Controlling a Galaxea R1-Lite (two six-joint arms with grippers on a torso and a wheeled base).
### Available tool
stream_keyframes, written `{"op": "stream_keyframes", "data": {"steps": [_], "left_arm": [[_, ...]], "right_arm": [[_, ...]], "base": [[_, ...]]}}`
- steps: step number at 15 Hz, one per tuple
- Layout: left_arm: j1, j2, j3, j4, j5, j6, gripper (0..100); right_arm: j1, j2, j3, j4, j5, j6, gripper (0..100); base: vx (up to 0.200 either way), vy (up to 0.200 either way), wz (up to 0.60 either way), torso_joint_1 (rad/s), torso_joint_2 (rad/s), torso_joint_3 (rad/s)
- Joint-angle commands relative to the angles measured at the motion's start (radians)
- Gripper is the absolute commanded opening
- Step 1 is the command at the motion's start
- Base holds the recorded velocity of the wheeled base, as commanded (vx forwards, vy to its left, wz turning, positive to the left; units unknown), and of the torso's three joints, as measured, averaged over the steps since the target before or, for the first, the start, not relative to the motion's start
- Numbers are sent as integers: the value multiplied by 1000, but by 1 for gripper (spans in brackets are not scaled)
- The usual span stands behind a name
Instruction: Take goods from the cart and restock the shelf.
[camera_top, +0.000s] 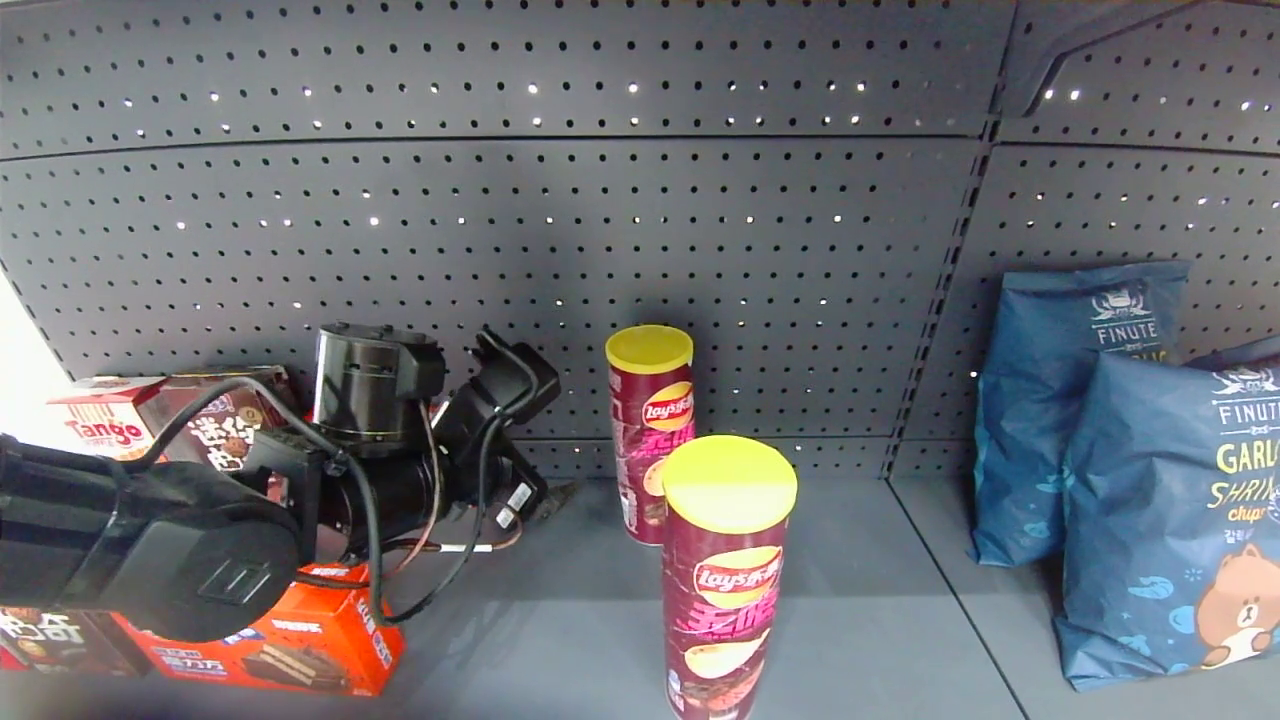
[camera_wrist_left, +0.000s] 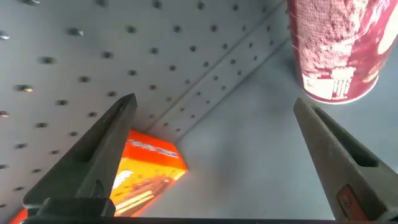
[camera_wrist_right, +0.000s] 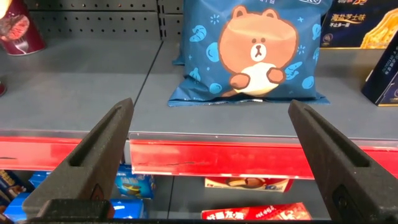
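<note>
Pegboard back panel (camera_top: 600, 250): painted metal, matt dark grey, perforated. Shelf deck (camera_top: 560, 620): smooth matt grey metal. Front chip can (camera_top: 725, 620): glossy printed wrap; lid (camera_top: 730, 483) smooth yellow plastic. Blue snack bags (camera_top: 1170, 500): crinkled plastic film, soft sheen. Orange box (camera_top: 300, 645): glossy cardboard. Left gripper (camera_wrist_left: 214, 102): matt black plastic. Shelf-edge strip (camera_wrist_right: 211, 158): shiny red, scuffed.

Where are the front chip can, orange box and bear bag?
front chip can (camera_top: 725, 600), head view, its label
orange box (camera_top: 300, 650), head view, front face
bear bag (camera_wrist_right: 255, 45), right wrist view, bear's face
</note>
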Motion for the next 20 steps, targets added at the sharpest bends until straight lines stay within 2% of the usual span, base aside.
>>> {"op": "stream_keyframes", "data": {"steps": [1, 7, 8, 10, 20], "left_arm": [[-19, 44, -5, 0, 2, -1, 100], [-49, 104, -63, 1, 3, -2, 100], [-50, 111, -72, 1, 5, -14, 100], [-49, 121, -84, 1, 6, -24, 100], [-29, 154, -132, 1, 13, -24, 100]], "right_arm": [[0, 1, 0, -1, 0, -1, 100], [0, 1, 0, 0, 0, -1, 100], [0, 1, 0, -1, 0, -1, 100], [0, 1, 0, 0, 0, -1, 100], [0, 1, 0, -1, 0, -1, 100]], "base": [[0, 0, 0, 0, 0, 0], [0, 0, 0, 0, 0, 0], [0, 0, 0, 0, 0, 0], [0, 0, 0, 0, 0, 0], [0, 0, 0, 0, 0, 0]]}}
